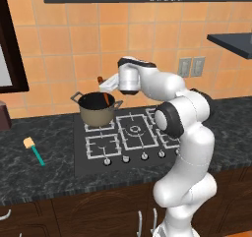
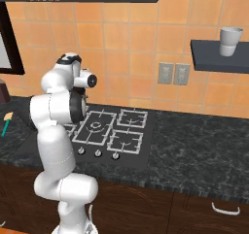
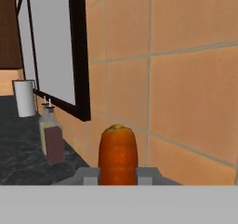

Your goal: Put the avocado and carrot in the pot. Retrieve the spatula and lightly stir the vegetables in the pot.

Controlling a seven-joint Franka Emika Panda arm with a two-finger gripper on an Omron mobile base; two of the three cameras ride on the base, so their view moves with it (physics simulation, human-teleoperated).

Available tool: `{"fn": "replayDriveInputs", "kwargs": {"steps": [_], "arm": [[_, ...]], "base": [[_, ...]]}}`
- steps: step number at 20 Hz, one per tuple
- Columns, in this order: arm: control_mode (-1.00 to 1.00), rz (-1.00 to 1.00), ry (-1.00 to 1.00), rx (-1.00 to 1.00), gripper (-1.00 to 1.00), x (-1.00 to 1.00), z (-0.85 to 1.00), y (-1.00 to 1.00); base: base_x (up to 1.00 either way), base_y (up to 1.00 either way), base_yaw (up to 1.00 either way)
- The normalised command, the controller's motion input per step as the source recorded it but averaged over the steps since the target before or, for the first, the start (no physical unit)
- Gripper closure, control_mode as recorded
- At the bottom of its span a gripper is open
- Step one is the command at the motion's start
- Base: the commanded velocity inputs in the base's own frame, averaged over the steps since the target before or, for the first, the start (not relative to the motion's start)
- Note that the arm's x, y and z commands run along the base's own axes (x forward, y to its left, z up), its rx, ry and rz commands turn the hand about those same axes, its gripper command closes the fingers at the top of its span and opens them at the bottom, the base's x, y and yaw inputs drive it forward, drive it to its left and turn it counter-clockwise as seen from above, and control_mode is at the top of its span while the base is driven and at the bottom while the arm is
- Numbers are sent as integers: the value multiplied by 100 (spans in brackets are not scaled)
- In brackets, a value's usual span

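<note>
1. While gripped upright in the closed hand (image 1: 105, 86), carrot (image 1: 105, 97) just left of centre in the left base view, lower end dipping inside the rim of the pot (image 1: 97, 114); in the hand view, standing at bottom centre between the two finger tips (image 3: 86, 175).
2. If let go from this height, likely to tip against the rim and lean out, or topple over the far edge toward the tiled wall. Cause: a length close to the pot's own height and a hold near the top end.
3. If pushed lower without care, liable to jam tip-first on the pot floor and shove the pot across the stove grates (image 1: 123, 133). Pot seated on the rear left burner, so little room behind it before the wall.
4. Cannot tell whether the avocado lies in the dark inside; dropping onto it could bounce the carrot back out.
5. Spatula (image 1: 33, 150) at lower left of the left base view, flat on the dark worktop (image 1: 54, 172), well apart from the pot. Needs a long swing leftward, with a chance of clipping the pot's near handle on the way.
6. Bottle (image 3: 51, 139) and white paper towel roll at left of the hand view, near the window frame: exposed to a knock should that swing run wide and low.
</note>
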Motion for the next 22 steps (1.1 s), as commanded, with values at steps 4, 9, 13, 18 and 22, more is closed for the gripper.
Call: {"fn": "replayDriveInputs", "kwargs": {"steps": [4,9,13,18,22], "arm": [[-100,0,0,0,100,66,-43,1],[-100,2,0,0,100,53,-40,3],[-100,5,0,0,100,46,-53,0],[-100,7,0,0,100,35,-41,0],[-100,8,0,0,100,22,-16,-6]], "base": [[0,0,0],[0,0,0],[0,0,0],[0,0,0],[0,0,0]]}}
